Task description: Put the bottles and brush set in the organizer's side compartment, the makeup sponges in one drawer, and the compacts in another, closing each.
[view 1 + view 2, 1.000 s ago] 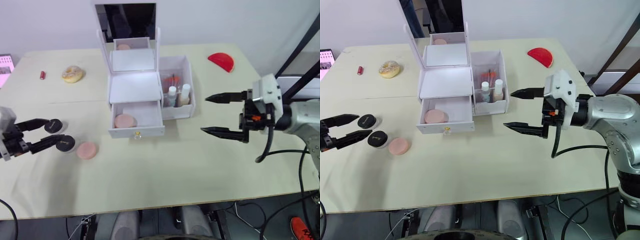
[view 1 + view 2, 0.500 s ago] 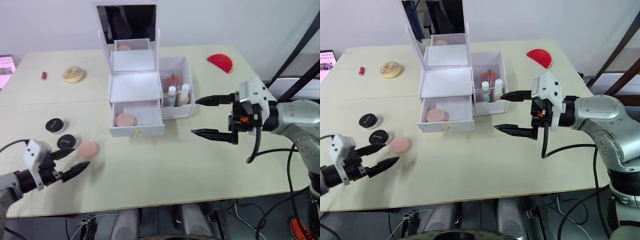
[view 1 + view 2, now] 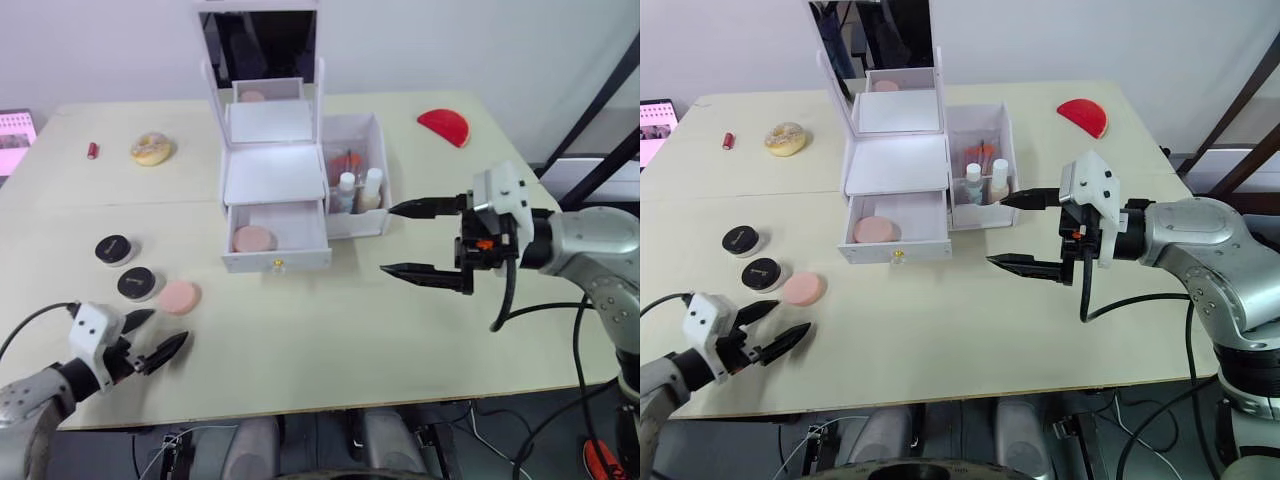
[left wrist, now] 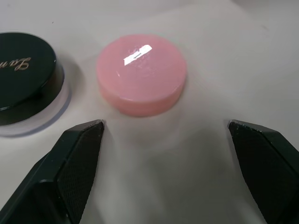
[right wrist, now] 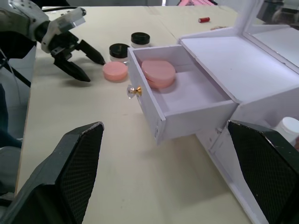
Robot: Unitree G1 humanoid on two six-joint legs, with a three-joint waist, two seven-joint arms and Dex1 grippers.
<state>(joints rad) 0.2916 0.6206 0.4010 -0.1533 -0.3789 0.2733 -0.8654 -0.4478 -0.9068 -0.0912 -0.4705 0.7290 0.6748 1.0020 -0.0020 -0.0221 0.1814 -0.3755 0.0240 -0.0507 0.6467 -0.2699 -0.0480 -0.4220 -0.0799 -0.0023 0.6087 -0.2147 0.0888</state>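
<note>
Since a second ago the left gripper [image 3: 150,338] has dropped back from the 2 black compacts to the near edge of the table [image 3: 330,330], and it now hovers with its fingers spread, empty, just short of the loose pink makeup sponge [image 4: 141,74]. That sponge lies flat on the table, close beside the nearer black compact [image 3: 135,283]; the 2nd compact [image 3: 112,248] sits a little farther back, apart from it. Meanwhile the right gripper [image 3: 408,240] has come in closer to the white organizer [image 3: 275,180] and hangs beside its right end, fingers wide apart and holding nothing.

On the organizer, the lower drawer [image 5: 184,100] stands pulled out with a gold knob at the front, and 1 pink sponge [image 5: 158,72] rests inside it toward its left end. 2 small bottles [image 3: 357,190] stand upright in the clear side compartment [image 3: 377,135], with what looks like the brush set behind them, too small to make out. Farther back on the table lie a doughnut-like object [image 3: 151,149], a small red tube [image 3: 92,150] and a red half-round piece [image 3: 444,125].
</note>
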